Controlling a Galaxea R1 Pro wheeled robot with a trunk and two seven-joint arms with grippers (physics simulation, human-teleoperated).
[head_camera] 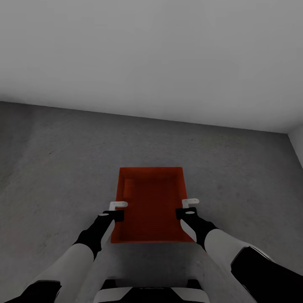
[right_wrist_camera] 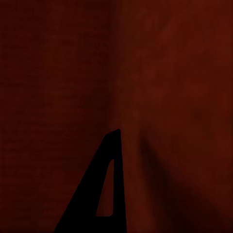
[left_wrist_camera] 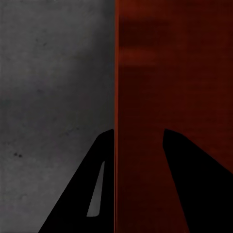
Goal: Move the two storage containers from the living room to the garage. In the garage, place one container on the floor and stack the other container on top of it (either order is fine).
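Now my left jaws [head_camera: 119, 205] and right jaws [head_camera: 191, 202] each pinch a long side wall of the storage container [head_camera: 150, 206], its long axis pointing away from me above the floor [head_camera: 63, 168].

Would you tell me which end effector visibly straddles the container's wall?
The left end effector: its fingers flank the container wall, with concrete floor outside.

Orange-red storage container [head_camera: 150, 206] above concrete floor [head_camera: 54, 168]
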